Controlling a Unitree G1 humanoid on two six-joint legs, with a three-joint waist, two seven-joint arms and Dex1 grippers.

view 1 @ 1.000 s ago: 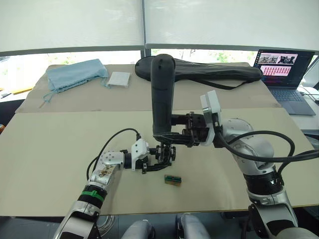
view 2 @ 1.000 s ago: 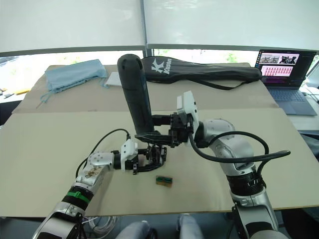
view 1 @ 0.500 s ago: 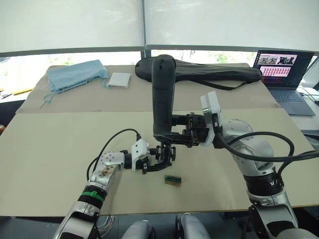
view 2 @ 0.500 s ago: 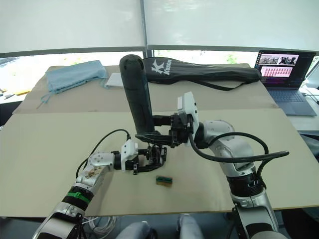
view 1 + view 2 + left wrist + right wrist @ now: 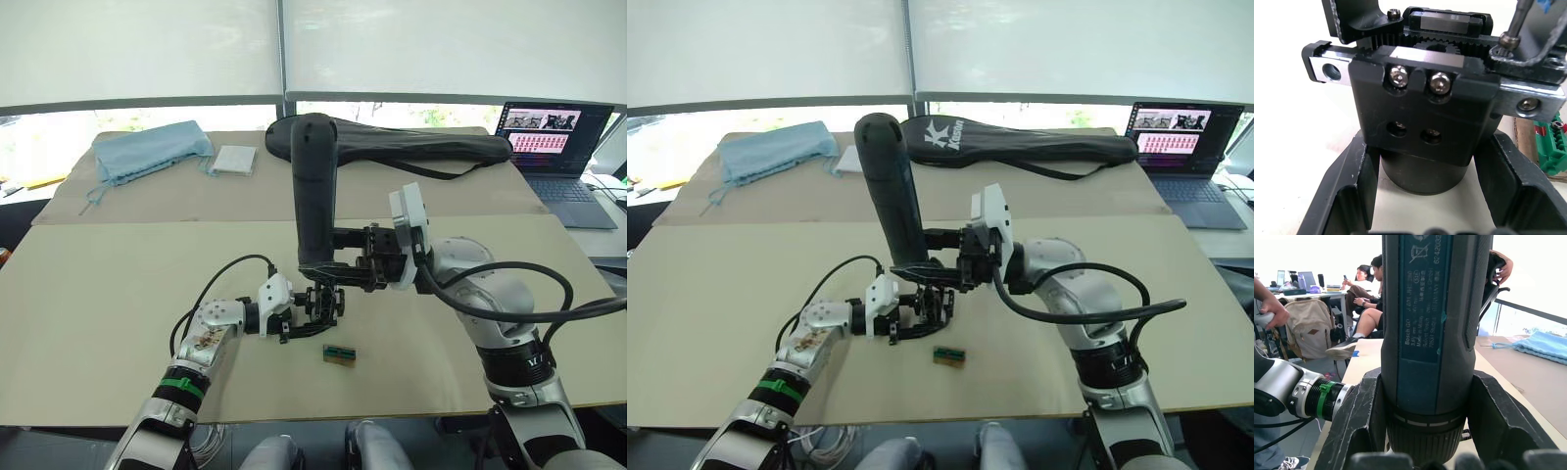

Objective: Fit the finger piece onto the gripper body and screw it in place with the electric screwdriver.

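**Bit above screw head: driver upright over the held body**

Gripper body sits mid-bench toward the near edge, clamped in the left gripper jaws. Right gripper jaws are closed round the electric screwdriver, long axis near vertical, rounded end up. In the left wrist view the thin bit comes down at a slant onto a screw head at the body's bracket. Judgement: driving turns on keeping the bit in line with that screw. Finger piece not distinguishable. A small green box lies just nearer the edge.
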